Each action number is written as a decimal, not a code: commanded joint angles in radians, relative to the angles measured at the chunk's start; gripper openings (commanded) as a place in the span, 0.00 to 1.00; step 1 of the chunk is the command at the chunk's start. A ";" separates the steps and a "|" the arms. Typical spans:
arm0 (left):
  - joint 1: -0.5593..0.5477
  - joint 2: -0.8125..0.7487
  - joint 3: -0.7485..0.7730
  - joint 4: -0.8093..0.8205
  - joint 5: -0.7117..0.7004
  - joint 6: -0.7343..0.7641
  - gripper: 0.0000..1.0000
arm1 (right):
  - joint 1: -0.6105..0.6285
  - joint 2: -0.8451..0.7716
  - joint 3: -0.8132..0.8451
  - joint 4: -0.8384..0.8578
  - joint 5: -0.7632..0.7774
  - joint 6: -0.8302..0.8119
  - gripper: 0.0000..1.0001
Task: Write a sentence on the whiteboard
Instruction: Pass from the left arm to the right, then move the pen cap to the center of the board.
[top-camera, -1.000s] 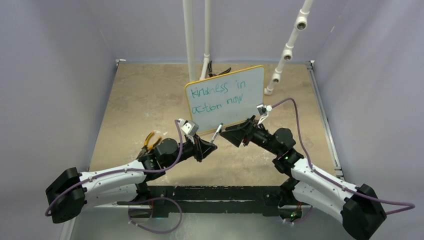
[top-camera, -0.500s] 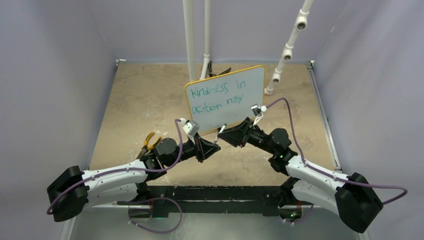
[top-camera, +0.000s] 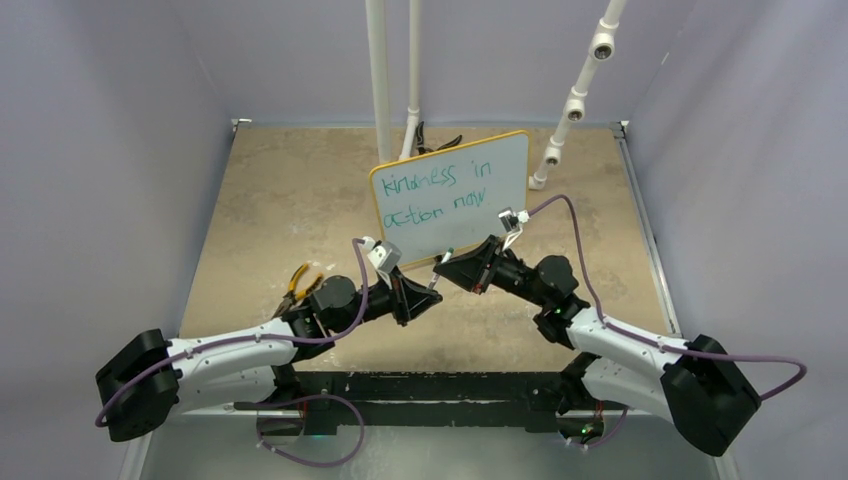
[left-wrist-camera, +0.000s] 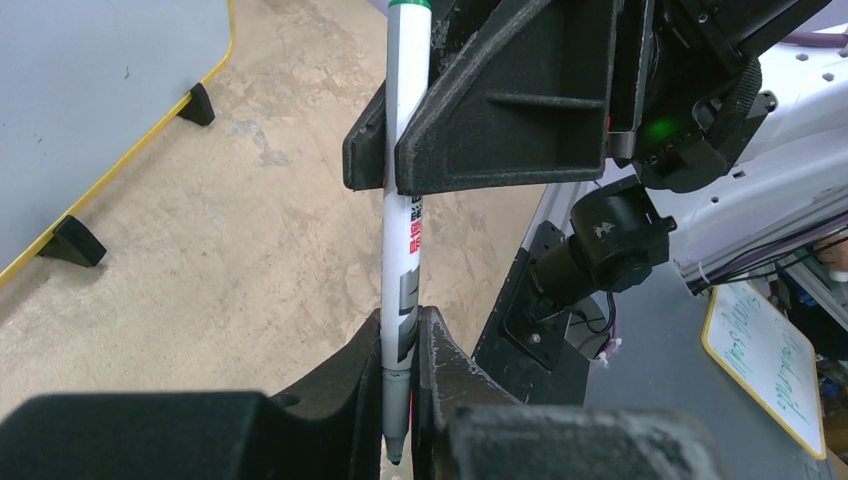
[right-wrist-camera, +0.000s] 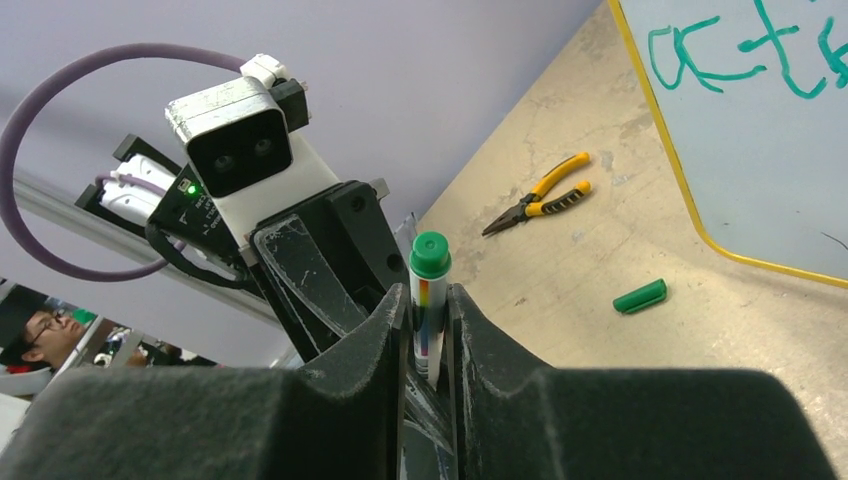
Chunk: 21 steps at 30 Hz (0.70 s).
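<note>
Gripping the marker (left-wrist-camera: 403, 230) low on its barrel, just above the bare tip, the left gripper (left-wrist-camera: 400, 325) has its jaws clamped tight. The right gripper (right-wrist-camera: 428, 300) pinches the green butt end between narrowly set fingers, which I judge to be a handover, since the sentence (top-camera: 425, 182) looks finished on the whiteboard (top-camera: 510, 165) standing just beyond both arms. Only the right wrist view shows the green cap (right-wrist-camera: 640, 296) lying below the board's edge, and only the left wrist view shows the exposed tip.
</note>
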 joint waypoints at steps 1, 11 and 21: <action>-0.001 0.010 0.014 0.020 0.023 -0.001 0.00 | 0.006 0.010 0.009 0.072 -0.012 -0.006 0.21; 0.001 0.002 0.032 -0.206 -0.222 -0.004 0.34 | 0.007 -0.074 0.044 -0.134 0.126 -0.115 0.02; 0.010 -0.044 0.040 -0.577 -0.620 -0.083 0.52 | 0.007 -0.242 0.059 -0.384 0.337 -0.211 0.00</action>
